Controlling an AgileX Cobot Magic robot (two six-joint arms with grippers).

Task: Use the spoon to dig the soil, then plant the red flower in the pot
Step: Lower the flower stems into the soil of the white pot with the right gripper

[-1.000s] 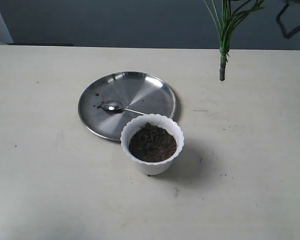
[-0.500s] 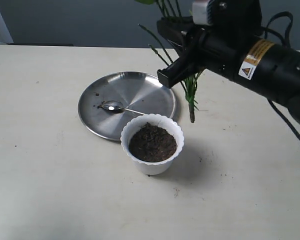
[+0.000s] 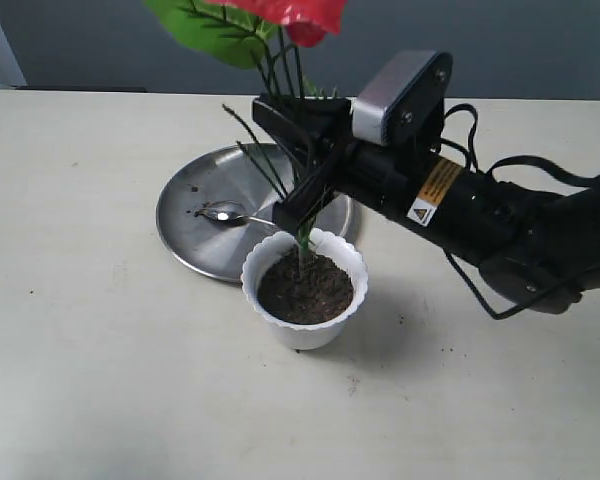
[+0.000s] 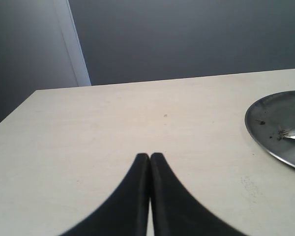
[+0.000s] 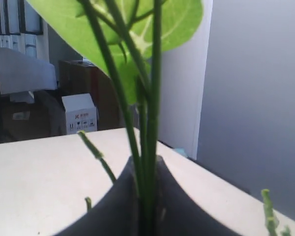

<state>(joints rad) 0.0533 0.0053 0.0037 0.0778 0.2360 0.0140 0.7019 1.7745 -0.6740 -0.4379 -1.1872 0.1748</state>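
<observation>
Worktop [image 3: 70, 380]: pale, flat, carrying every item below; a few dark crumbs lie scattered near the pot.

Right arm with end effector [image 3: 298, 195]: reaches in from the right of the exterior view, pinched tight on the stem bundle; the right wrist view shows the stems clamped between the two dark fingers [image 5: 174, 206].

Red flower [image 3: 290, 15]: held roughly upright, bloom and green leaf at the top edge of the exterior view, stem foot at or just entering the soil near the pot's far side.

Steel plate [image 3: 220, 200]: round, just behind the pot, flecked with soil.

Pot [image 3: 305, 330]: white, scalloped rim, standing upright in front of the plate, unsupported by either arm.

Soil [image 3: 305, 290]: dark, crumbly, filling the pot; no clear hole can be made out.

Spoon [image 3: 230, 213]: lying on the plate, bowl leftward, handle toward the pot.

Left end effector [image 4: 150, 162]: fingers pressed together, holding nothing, over bare worktop away from the pot.

Risks, as judged: with no hand steadying it, a sideways push on the stems could tip or slide the light pot. Firm soil could buckle the thin stems. Released shallow, the top-heavy flower may lean and fall out.
</observation>
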